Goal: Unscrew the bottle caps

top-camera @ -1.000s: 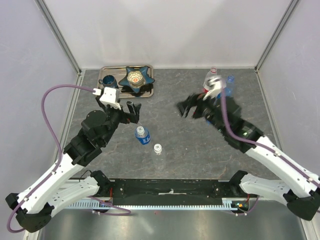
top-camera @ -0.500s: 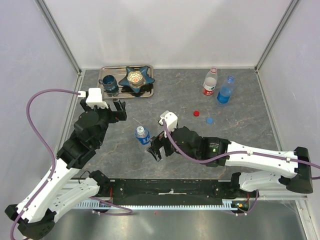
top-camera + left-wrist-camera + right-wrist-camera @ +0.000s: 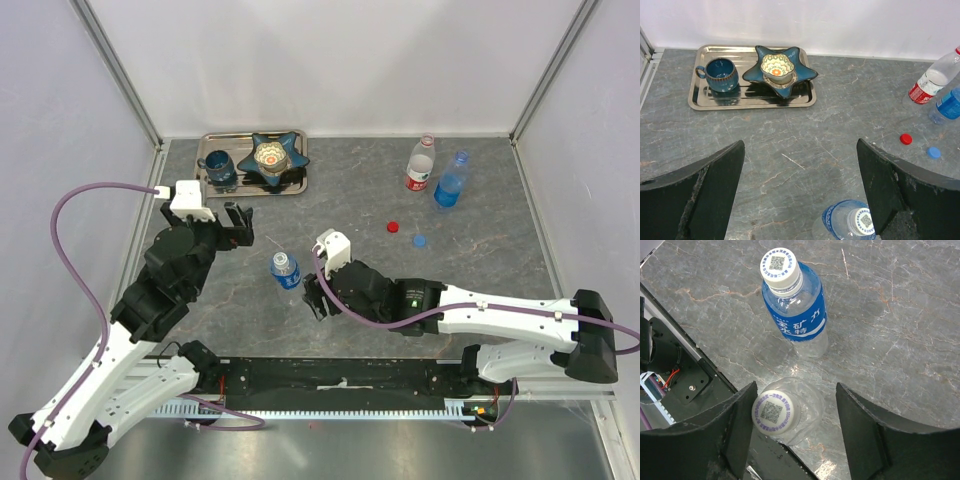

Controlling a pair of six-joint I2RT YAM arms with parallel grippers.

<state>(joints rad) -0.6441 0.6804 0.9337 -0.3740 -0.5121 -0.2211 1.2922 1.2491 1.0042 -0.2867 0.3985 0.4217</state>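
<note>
My right gripper [image 3: 312, 297] is open and hangs over the plain bottle [image 3: 807, 410], which stands between its fingers [image 3: 735, 432] with its white cap [image 3: 775, 411] close to the left one. In the right wrist view the gripper [image 3: 795, 425] holds nothing. Next to it stands the blue-labelled bottle [image 3: 286, 272] with a white cap [image 3: 780, 267]. My left gripper [image 3: 238, 222] is open and empty, behind and left of that bottle [image 3: 842, 225]. A red cap [image 3: 393, 226] and a blue cap [image 3: 419, 240] lie loose on the table. The red-labelled bottle [image 3: 421, 163] and the blue-tinted bottle [image 3: 450, 182] stand at the back right.
A metal tray [image 3: 222, 145] at the back left holds a dark blue mug [image 3: 219, 168] and a blue star-shaped dish [image 3: 273, 156]. The black base rail [image 3: 340, 378] runs along the near edge, just below the plain bottle. White walls close the back and sides.
My right arm has swung from the back right bottles down over the plain bottle near the front. My left gripper has drawn back to the left, away from the blue-labelled bottle.
</note>
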